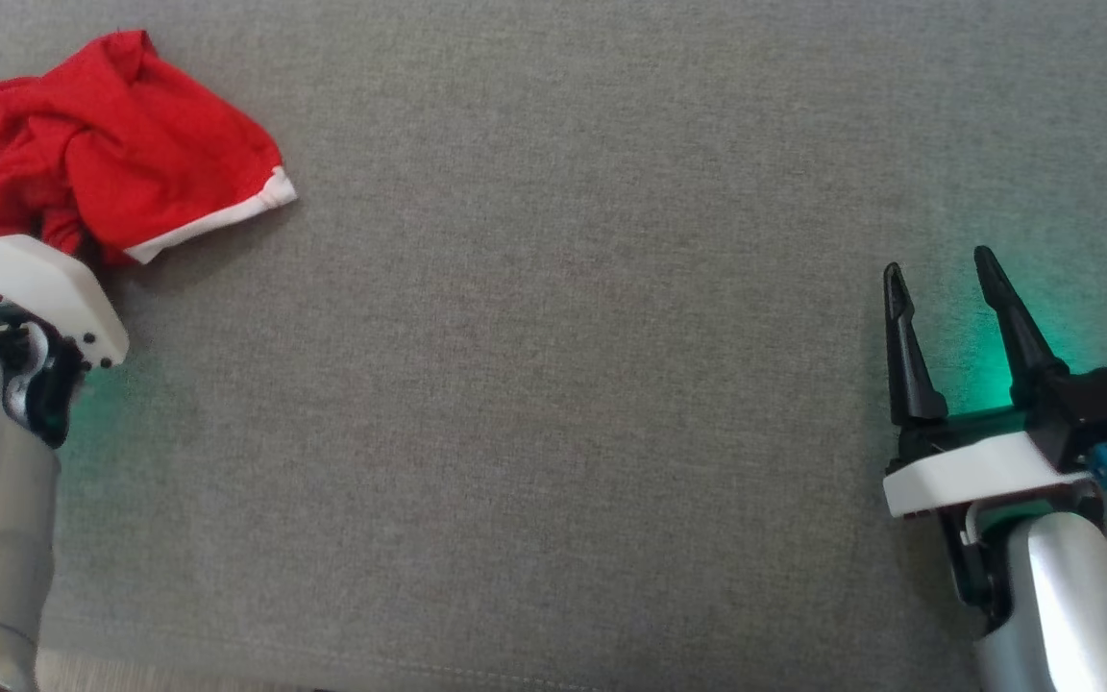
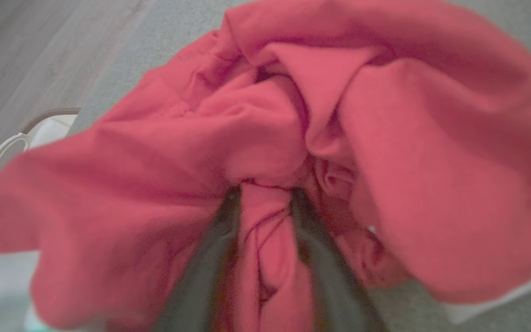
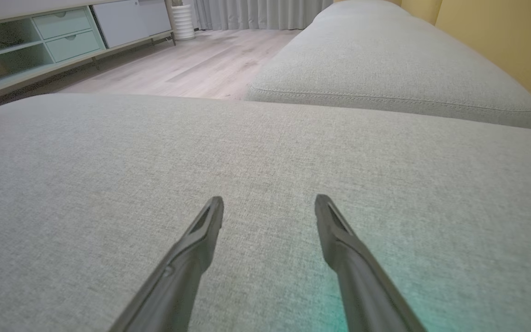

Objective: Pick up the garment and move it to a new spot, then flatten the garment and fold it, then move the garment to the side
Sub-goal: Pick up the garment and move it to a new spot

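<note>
One crumpled red garment (image 1: 121, 135) on one grey cushion (image 1: 563, 384), left gripper (image 2: 265, 196) astride a fold, grip unclear, right gripper (image 1: 936, 261) open above bare cushion

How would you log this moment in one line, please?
phase: pick-up | left gripper: jaws apart astride a fold of red garment | right gripper: open, over grey cushion | red garment: crumpled, far left

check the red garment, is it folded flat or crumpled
Crumpled: the garment lies in a bunched heap of irregular folds on the grey cushion.
</note>
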Tool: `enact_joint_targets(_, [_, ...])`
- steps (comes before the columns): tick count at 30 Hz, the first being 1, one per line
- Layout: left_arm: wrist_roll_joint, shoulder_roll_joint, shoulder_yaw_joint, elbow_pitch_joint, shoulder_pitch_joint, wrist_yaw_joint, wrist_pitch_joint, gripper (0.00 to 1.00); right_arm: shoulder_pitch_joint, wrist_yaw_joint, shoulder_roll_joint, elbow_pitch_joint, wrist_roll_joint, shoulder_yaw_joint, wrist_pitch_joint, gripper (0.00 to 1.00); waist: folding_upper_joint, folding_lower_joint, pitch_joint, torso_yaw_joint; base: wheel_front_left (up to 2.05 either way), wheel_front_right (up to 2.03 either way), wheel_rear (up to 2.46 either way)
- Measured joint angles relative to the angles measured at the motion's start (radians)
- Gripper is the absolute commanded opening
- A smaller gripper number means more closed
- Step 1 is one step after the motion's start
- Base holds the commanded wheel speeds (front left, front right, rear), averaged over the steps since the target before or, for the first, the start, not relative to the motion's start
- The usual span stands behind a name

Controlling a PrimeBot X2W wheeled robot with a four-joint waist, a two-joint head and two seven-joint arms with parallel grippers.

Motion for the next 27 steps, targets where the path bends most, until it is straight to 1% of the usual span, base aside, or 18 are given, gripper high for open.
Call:
enact_joint_targets(3, [0.001,0.019,-0.037,0.014,-0.011,0.000,0.007,0.00,0.000,0.000,0.000,0.002,0.012,0.000,-0.001,1.00,0.0000,-0.0001,-0.016,-0.005,0.00,0.00,0.00])
enact_joint_targets(5, [-0.027,0.033,-0.056,0.006,-0.010,0.000,-0.004,0.00,0.000,0.000,0.000,0.014,0.020,0.001,-0.004,1.00,0.0000,-0.0001,-0.032,-0.007,0.00,0.00,0.00])
enact_joint_targets(7, [-0.074,0.044,-0.069,-0.040,-0.010,0.000,-0.023,0.00,0.000,0.000,0.000,0.026,0.032,0.001,-0.017,1.00,0.0000,-0.0001,-0.049,-0.010,0.00,0.00,0.00])
enact_joint_targets(8, [-0.090,0.056,-0.091,-0.079,-0.011,0.000,-0.027,0.00,0.000,0.000,0.000,0.034,0.040,0.001,-0.025,1.00,0.0000,-0.0001,-0.060,-0.011,0.00,0.00,0.00])
enact_joint_targets(11, [-0.151,0.088,-0.147,-0.220,-0.011,0.000,-0.023,0.00,0.004,0.000,0.000,0.063,0.067,0.007,-0.039,1.00,0.0000,-0.0002,-0.097,-0.018,0.00,0.00,0.00])
enact_joint_targets(14, [-0.239,0.123,-0.195,-0.391,-0.002,0.000,0.019,0.00,0.007,0.000,0.000,0.094,0.097,0.023,-0.062,1.00,0.0000,-0.0001,-0.140,-0.032,0.00,0.00,0.00])
enact_joint_targets(18, [-0.334,0.164,-0.218,-0.635,0.074,0.000,0.094,0.00,0.009,0.000,0.000,0.128,0.137,0.039,-0.089,1.00,0.0000,-0.0003,-0.194,-0.072,0.00,0.00,0.00])
enact_joint_targets(20, [-0.384,0.172,-0.218,-0.753,0.131,0.003,0.140,0.00,0.011,0.000,0.001,0.143,0.153,0.049,-0.095,1.00,0.0000,-0.0002,-0.217,-0.100,0.00,0.00,0.00])
enact_joint_targets(22, [-0.426,0.172,-0.222,-0.874,0.186,0.016,0.186,0.00,0.019,0.000,0.001,0.149,0.167,0.055,-0.105,1.00,0.0000,-0.0003,-0.238,-0.131,0.00,0.00,0.00])
enact_joint_targets(26, [-0.503,0.171,-0.226,-1.109,0.278,0.063,0.257,0.00,0.053,0.000,0.001,0.159,0.193,0.066,-0.115,1.00,0.0000,-0.0003,-0.272,-0.203,0.00,0.00,0.00])
enact_joint_targets(27, [-0.503,0.171,-0.226,-1.109,0.278,0.063,0.257,0.00,0.053,0.000,0.001,0.159,0.193,0.066,-0.115,1.00,0.0000,-0.0003,-0.272,-0.203,0.00,0.00,0.00])
